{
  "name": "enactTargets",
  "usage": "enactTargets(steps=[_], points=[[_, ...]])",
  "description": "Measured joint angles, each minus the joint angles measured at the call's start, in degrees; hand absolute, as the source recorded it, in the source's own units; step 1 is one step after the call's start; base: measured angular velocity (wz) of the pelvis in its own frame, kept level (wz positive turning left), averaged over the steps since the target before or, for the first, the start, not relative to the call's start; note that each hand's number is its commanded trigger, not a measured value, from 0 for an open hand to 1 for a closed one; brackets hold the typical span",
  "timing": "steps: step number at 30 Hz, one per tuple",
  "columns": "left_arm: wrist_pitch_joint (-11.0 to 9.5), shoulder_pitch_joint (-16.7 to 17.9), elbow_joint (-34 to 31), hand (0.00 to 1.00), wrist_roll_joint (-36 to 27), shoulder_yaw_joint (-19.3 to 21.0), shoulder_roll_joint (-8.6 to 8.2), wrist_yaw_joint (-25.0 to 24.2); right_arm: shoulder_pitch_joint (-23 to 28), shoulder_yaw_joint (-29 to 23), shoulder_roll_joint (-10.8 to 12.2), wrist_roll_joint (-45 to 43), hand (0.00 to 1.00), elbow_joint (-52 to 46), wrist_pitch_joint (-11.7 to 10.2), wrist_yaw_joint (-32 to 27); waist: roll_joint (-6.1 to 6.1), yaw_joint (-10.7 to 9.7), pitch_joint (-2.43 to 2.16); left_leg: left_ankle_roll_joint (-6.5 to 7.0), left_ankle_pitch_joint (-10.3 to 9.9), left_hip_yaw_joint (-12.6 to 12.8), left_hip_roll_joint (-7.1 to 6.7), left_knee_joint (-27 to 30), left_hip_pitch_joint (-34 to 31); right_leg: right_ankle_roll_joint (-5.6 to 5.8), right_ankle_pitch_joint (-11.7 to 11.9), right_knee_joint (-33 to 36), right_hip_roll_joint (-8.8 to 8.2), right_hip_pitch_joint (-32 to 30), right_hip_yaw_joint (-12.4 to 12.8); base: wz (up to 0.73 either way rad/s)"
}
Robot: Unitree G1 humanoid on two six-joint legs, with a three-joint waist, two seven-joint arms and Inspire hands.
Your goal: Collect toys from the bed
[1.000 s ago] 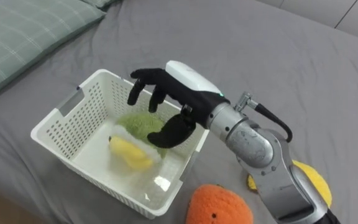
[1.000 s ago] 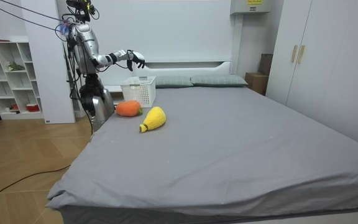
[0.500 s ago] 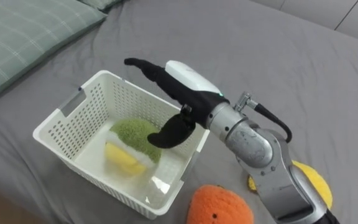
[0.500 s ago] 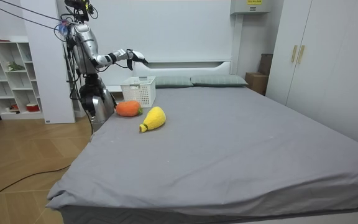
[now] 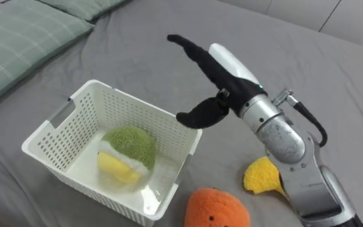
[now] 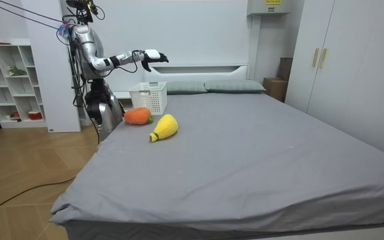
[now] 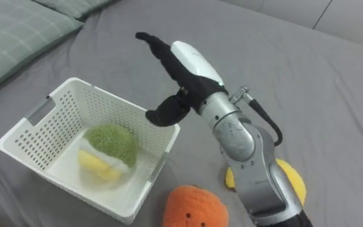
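Right hand point(image 7: 184, 74), fingers point(image 7: 154, 43) straight, above white basket's point(image 7: 106, 101) right edge, green-and-yellow toy point(image 7: 109, 146) inside.

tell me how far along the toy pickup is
Done: one green and yellow plush toy lies inside the white basket. In hand: nothing; the right hand is open above the basket's far right corner. Left: the orange plush toy and the yellow plush toy lie on the grey bed beside the basket, not yet collected.
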Motion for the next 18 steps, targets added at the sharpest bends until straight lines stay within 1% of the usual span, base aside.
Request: enactTargets(steps=[2,3,5,7,9,12,14,15,16,17,18], points=[[-0.03,0.21,0.35,0.0,-0.01,0.79,0.0,0.19,1.14,-1.52,-0.83,-0.05,0.0,0.0,-0.01,-1.65,-0.13,-0.57,0.04,0.0,0.0,0.34,0.05,-0.12,0.16,-0.01,0.0,0.02,0.04,-0.06,0.23,-0.09],[-0.03,0.5,0.42,0.0,-0.05,1.01,-0.02,0.63,1.9,-2.83,-1.01,-0.1,0.0,0.0,-0.14,-2.28,-0.13,-1.49,0.04,0.0,0.0,0.56,0.09,-0.16,0.22,-0.01,0.01,0.07,0.04,-0.11,0.36,-0.09],[-0.03,0.86,0.42,0.0,-0.05,1.73,-0.05,1.08,3.09,-4.85,-1.08,-0.15,0.0,-0.01,-0.24,-3.48,-0.26,-2.06,0.01,0.0,-0.01,0.89,0.15,-0.29,0.31,-0.01,0.01,0.17,0.06,-0.24,0.71,-0.09],[-0.02,1.0,0.42,0.0,-0.06,3.07,-0.16,1.08,3.57,-7.02,-1.63,0.05,0.0,0.0,-0.24,-3.78,-0.46,-2.96,0.12,0.01,-0.01,1.09,0.17,-0.35,0.35,-0.01,0.01,0.23,0.07,-0.31,1.06,-0.08],[-0.02,1.02,0.42,0.0,0.18,4.39,-0.16,1.06,4.06,-9.76,-2.89,-0.07,0.0,0.02,-0.29,-4.57,-0.53,-3.82,0.16,0.02,-0.02,1.47,0.2,-0.49,0.43,-0.02,0.02,0.2,0.14,-0.42,1.61,-0.07],[-0.04,0.96,0.41,0.0,0.24,5.76,-0.17,1.0,4.85,-12.53,-3.45,-0.47,0.0,0.25,-0.5,-5.59,-0.82,-5.12,-0.03,0.01,-0.02,1.73,0.21,-0.6,0.64,0.0,0.04,0.14,0.15,-0.41,1.79,-0.04],[-0.14,0.96,0.36,0.0,-0.11,5.76,-0.16,1.0,5.49,-13.63,-3.55,-0.41,0.0,0.88,-0.66,-6.1,-0.76,-5.49,0.02,0.01,-0.01,2.27,0.27,-0.53,1.04,0.0,0.04,0.14,0.2,-0.34,2.31,-0.14],[-0.24,1.01,0.36,0.0,-0.21,5.78,-0.16,1.0,5.86,-14.14,-3.55,-0.42,0.0,2.3,-1.13,-6.36,-0.79,-5.6,0.02,0.02,-0.01,2.61,0.31,-0.74,1.43,0.01,0.04,0.15,0.27,-0.18,2.8,-0.17],[-0.32,1.02,0.36,0.0,-0.25,5.86,-0.14,1.0,6.05,-14.31,-3.55,-0.46,0.0,3.19,-1.17,-6.41,-0.92,-5.73,-0.06,0.02,-0.01,2.75,0.32,-0.86,1.5,0.01,0.04,0.16,0.28,-0.2,2.93,-0.12],[-0.77,0.95,0.36,0.0,-0.24,6.22,-0.1,0.98,6.19,-14.68,-3.56,-0.33,0.0,4.89,-1.18,-6.4,-1.22,-6.32,-0.23,0.02,-0.01,2.84,0.36,-0.89,1.54,0.01,0.04,0.23,0.28,-0.25,2.99,-0.05],[-1.09,0.88,0.36,0.0,-0.23,6.55,-0.06,0.95,6.19,-15.34,-3.56,0.03,0.0,6.42,-1.18,-6.4,-1.42,-6.49,-0.21,0.02,-0.02,2.88,0.36,-0.89,1.55,0.01,0.04,0.27,0.26,-0.29,3.04,-0.03]])
